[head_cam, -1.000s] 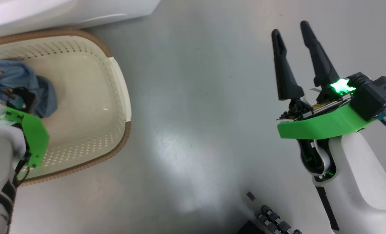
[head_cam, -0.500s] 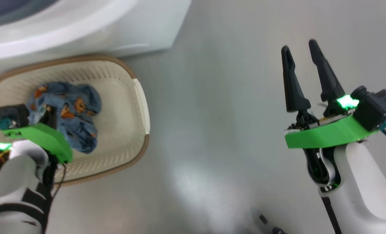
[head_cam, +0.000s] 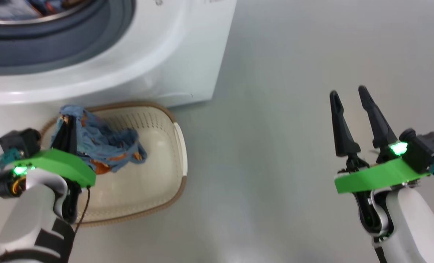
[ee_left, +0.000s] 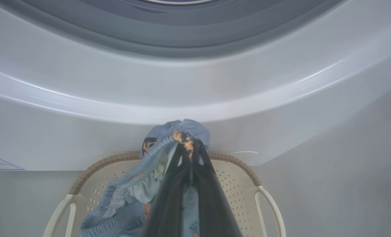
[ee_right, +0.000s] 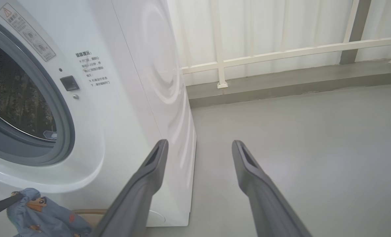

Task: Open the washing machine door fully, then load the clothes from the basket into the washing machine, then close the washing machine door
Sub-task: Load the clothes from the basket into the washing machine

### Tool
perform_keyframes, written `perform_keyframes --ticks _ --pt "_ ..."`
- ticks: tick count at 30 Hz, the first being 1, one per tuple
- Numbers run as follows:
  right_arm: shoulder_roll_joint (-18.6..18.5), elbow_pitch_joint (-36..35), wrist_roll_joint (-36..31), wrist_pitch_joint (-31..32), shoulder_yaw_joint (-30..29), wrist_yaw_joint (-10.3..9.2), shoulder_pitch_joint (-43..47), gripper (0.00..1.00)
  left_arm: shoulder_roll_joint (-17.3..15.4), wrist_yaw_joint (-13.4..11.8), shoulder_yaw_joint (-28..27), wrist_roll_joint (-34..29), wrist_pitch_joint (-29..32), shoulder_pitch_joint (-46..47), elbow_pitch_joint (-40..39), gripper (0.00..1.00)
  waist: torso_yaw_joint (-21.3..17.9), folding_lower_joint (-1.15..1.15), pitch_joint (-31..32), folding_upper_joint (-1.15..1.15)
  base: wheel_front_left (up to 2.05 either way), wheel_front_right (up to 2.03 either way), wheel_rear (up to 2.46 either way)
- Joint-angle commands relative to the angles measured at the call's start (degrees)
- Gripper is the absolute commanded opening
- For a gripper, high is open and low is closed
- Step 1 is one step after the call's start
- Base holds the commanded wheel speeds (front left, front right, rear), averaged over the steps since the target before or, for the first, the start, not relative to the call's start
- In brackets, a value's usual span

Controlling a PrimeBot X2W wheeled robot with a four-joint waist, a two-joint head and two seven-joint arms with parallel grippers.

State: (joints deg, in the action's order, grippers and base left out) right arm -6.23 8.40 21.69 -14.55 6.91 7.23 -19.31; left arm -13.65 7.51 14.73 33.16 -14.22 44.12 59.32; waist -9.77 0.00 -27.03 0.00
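left gripper [head_cam: 66, 120] pinching a blue garment [head_cam: 107, 146] above the basket [head_cam: 181, 146], at the foot of the washing machine [head_cam: 166, 54]

the left jaws are pressed together with a fold of the garment [ee_left: 133, 191] caught at their tips, and the rest of the cloth hangs down and to one side of the fingers into the basket [ee_left: 235, 161], which sits below the jaws against the machine's white front [ee_left: 182, 92]. just past the tips is that front panel, and beyond them is the grey ring [ee_left: 182, 42] of the round opening. the right gripper [head_cam: 347, 91] is well apart over bare floor [head_cam: 275, 146], its jaws spread wide with nothing between them; ahead of it and to one side are the machine's corner [ee_right: 169, 108] and open drum [ee_right: 14, 95].
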Motion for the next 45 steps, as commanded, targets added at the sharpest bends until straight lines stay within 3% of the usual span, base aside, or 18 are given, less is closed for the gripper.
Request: perform_keyframes --ticks 1,14,31,37,45 --pt "-0.7 -0.8 0.4 -0.4 0.6 0.25 1.8 1.0 -2.5 0.0 -1.8 -0.1 -0.8 -2.2 -2.4 0.0 1.5 0.0 4.5 0.0 0.0 0.0 0.0" --pt "-2.8 0.1 0.4 -0.4 -0.6 0.25 7.1 1.0 -1.4 0.0 -8.3 -4.8 -0.8 -13.9 -19.4 0.0 3.3 0.0 13.4 0.0 0.0 0.0 0.0" --pt "-3.8 0.0 0.3 -0.4 -1.9 0.25 12.6 1.0 1.8 -0.6 -14.5 -13.8 -0.8 -29.3 -40.1 0.0 4.4 0.0 18.2 0.0 0.0 0.0 0.0" --pt "-3.8 -0.1 0.2 -0.4 -2.3 0.25 13.1 1.0 4.0 -1.9 -16.1 -16.9 -0.8 -34.4 -44.4 0.0 4.6 0.0 18.4 0.0 0.0 0.0 0.0" --pt "-3.7 -0.5 0.2 -0.4 -2.4 0.25 12.7 1.0 5.7 -1.8 -17.4 -18.5 -0.8 -35.7 -45.5 0.0 4.8 0.0 17.0 0.0 0.0 0.0 0.0"
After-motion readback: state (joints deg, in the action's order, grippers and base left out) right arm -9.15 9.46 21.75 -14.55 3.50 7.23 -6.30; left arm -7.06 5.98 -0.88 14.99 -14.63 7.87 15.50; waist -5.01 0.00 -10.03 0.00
